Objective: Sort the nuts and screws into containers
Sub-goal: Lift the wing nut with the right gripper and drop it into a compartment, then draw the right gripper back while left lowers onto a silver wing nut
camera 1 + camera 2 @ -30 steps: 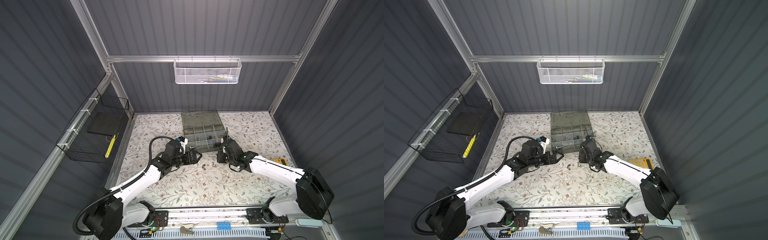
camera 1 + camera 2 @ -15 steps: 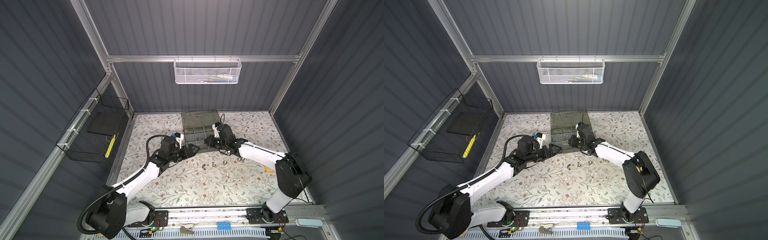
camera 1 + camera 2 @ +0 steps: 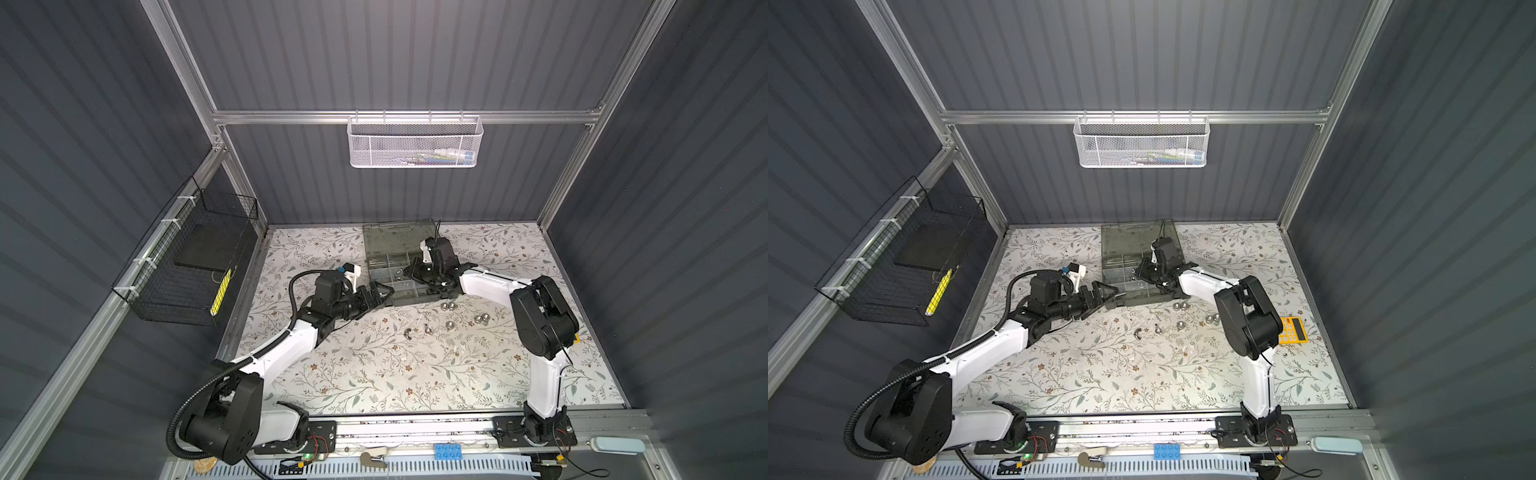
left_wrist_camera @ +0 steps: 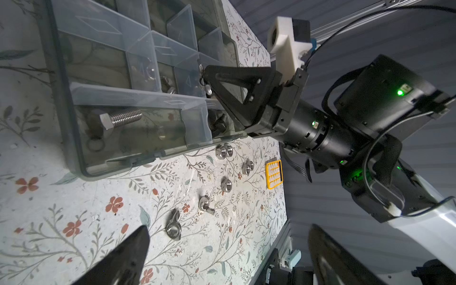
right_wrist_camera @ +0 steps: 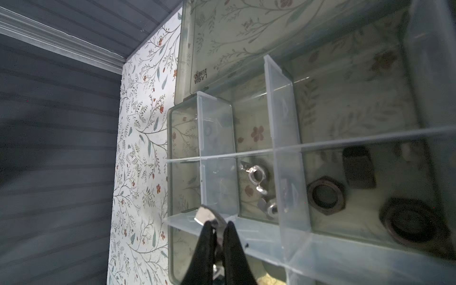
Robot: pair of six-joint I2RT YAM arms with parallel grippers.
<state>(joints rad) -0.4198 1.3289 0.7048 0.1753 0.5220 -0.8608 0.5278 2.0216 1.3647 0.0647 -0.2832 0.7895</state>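
Observation:
The translucent grey-green organiser case (image 3: 409,297) (image 3: 1128,300) lies open at the back middle of the table. My right gripper (image 3: 405,272) (image 3: 1139,272) (image 5: 219,224) hangs over its compartments, shut on a silver wing nut (image 5: 204,217) (image 4: 208,88). Two wing nuts (image 5: 256,174) and black hex nuts (image 5: 325,195) lie in compartments, and a silver bolt (image 4: 122,118) in another. My left gripper (image 3: 384,293) (image 3: 1111,291) (image 4: 229,228) stands open and empty at the case's front left corner. Loose silver hex nuts (image 3: 448,306) (image 4: 224,151) and wing nuts (image 3: 409,332) (image 4: 174,227) lie in front of the case.
A yellow calculator (image 3: 1292,329) (image 4: 273,174) lies at the table's right side, beside my right arm's elbow. A white mesh basket (image 3: 413,141) hangs on the back wall and a black wire basket (image 3: 191,266) on the left wall.
My right gripper, still shut, has moved from the table in front of the case back to above its compartments. My left gripper, still open, has shifted back to the case's front left corner.

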